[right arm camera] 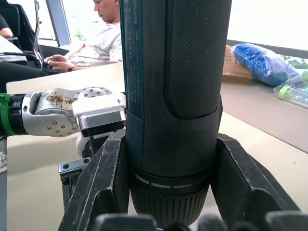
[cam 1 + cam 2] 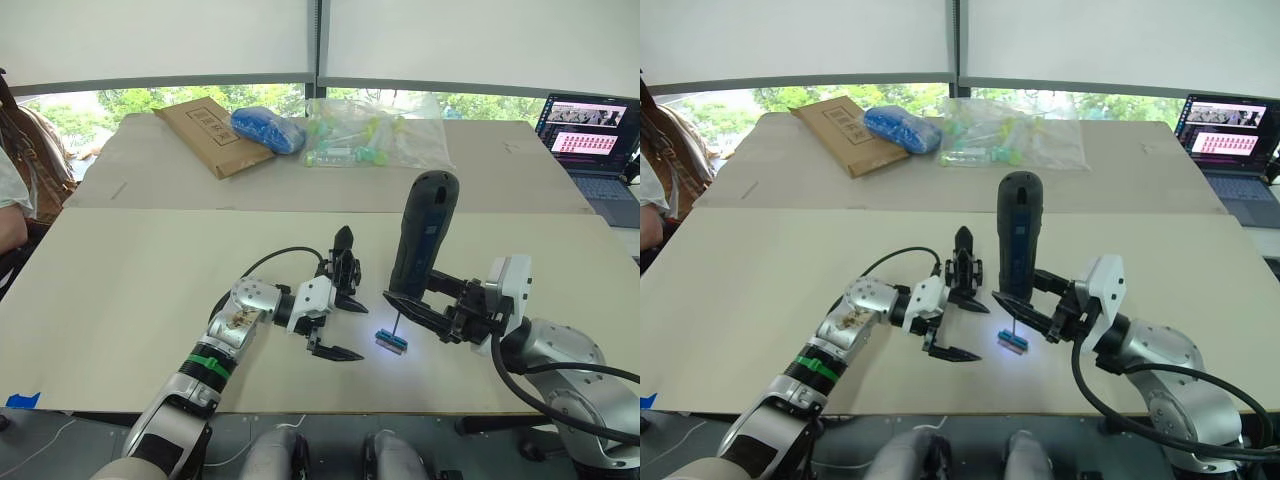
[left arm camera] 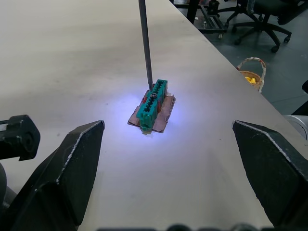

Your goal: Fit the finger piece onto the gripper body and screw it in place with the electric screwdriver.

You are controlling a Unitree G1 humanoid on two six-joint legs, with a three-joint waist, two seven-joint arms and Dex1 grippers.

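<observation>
My right gripper (image 2: 420,302) is shut on the electric screwdriver (image 2: 424,235), a thick dark cylinder held upright; its fingers (image 1: 103,185) clamp the barrel just above the collar. The thin bit (image 3: 145,41) comes down onto a small green block (image 3: 153,103) that lies on the table in a patch of bluish light. My left gripper (image 2: 342,327) stands open just left of that block, nothing between its fingers (image 3: 72,166). The gripper body (image 2: 344,262), black with one upright pointed finger, stands right behind the left gripper. The finger piece is that upright finger.
On the far table lie a brown envelope (image 2: 208,135), a blue bag (image 2: 268,128) and a clear plastic bag of small bottles (image 2: 375,138). A laptop (image 2: 590,135) sits at the far right. A person (image 2: 15,185) sits at the left edge.
</observation>
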